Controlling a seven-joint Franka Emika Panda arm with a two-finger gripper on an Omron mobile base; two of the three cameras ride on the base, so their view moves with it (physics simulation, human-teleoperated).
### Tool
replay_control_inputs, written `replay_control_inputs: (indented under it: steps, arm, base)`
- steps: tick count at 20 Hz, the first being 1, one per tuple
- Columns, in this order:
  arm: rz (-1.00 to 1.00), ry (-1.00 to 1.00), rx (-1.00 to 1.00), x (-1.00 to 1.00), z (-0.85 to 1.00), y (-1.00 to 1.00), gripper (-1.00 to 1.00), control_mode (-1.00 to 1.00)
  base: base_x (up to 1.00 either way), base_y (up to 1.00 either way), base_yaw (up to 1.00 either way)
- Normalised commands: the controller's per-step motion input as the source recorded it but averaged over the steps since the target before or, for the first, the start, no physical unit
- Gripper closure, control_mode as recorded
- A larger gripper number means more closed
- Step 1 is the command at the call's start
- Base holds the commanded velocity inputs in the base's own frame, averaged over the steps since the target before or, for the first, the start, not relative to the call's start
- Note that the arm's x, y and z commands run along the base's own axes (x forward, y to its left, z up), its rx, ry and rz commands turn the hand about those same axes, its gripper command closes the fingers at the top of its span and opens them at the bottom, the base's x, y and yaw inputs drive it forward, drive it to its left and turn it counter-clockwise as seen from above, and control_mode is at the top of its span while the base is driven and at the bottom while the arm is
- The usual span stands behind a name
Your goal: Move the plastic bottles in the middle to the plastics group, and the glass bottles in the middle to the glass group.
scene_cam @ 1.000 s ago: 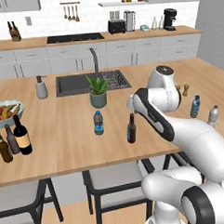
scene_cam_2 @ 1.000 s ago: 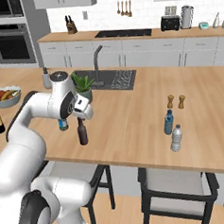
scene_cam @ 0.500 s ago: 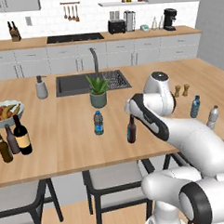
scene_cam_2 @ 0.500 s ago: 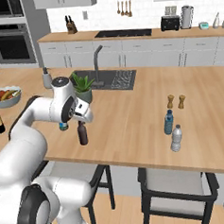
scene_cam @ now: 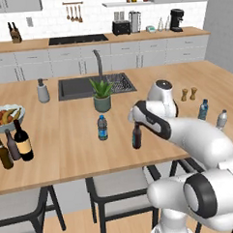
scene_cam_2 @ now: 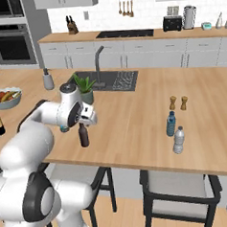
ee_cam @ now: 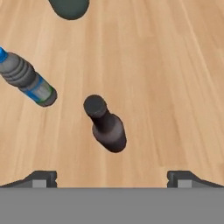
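standing at the far left of the wooden island counter [scene_cam: 66,140], beside a fruit bowl [scene_cam: 6,116], three dark bottles are seen together: an amber bottle [scene_cam: 3,153], a dull grey-brown bottle [scene_cam: 12,145] and a tall black wine bottle [scene_cam: 23,140] with a tan label. the wine bottle appears to be placed with the glass group already, so that part is judged done.

nearer the middle, in front of a potted plant [scene_cam: 102,94], a small clear water bottle [scene_cam: 102,127] with a blue label band is seen upright and well apart from any group; it is judged not yet moved.

just right of it, a slim dark brown beer bottle [scene_cam: 136,136] is seen upright near the near edge of the counter. directly above it the gripper [scene_cam: 136,121] is held, pointing down. in the hand view the beer bottle [ee_cam: 105,124] is seen from above, between and beyond the two finger tips [ee_cam: 41,178], which are spread wide; nothing is held, and the bottle is judged untouched.

at the far right, near a pair of small shakers [scene_cam: 189,94], the plastics group is seen: a blue-tinted bottle [scene_cam: 203,109] and a clear pale-capped bottle [scene_cam: 221,119].

two of three moves are judged left: the beer bottle to the left group, the water bottle to the right group.
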Motion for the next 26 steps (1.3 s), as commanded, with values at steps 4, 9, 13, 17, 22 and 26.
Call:
replay_control_inputs:
  steps: [4, 9, 13, 17, 22, 26]
  arm:
    - [0.07, 0.00, -0.08, 0.04, -0.15, 0.00, -1.00, -1.00]
    - [0.02, 0.00, -0.09, 0.12, -0.24, 0.00, -1.00, -1.00]
    - [0.00, 0.00, -0.01, 0.30, -0.27, 0.00, -1.00, -1.00]
    - [0.00, 0.00, 0.00, 0.34, -0.20, 0.00, -1.00, -1.00]
    - [0.03, 0.00, 0.00, 0.08, -0.17, 0.00, -1.00, -1.00]
    - [0.07, 0.00, -0.01, 0.04, -0.18, 0.10, -1.00, -1.00]
  base:
    - [0.00, 0.00, 0.00]
    - [0.00, 0.00, 0.00]
    - [0.00, 0.00, 0.00]
    - [0.00, 0.00, 0.00]
    - [0.00, 0.00, 0.00]
    - [0.00, 0.00, 0.00]
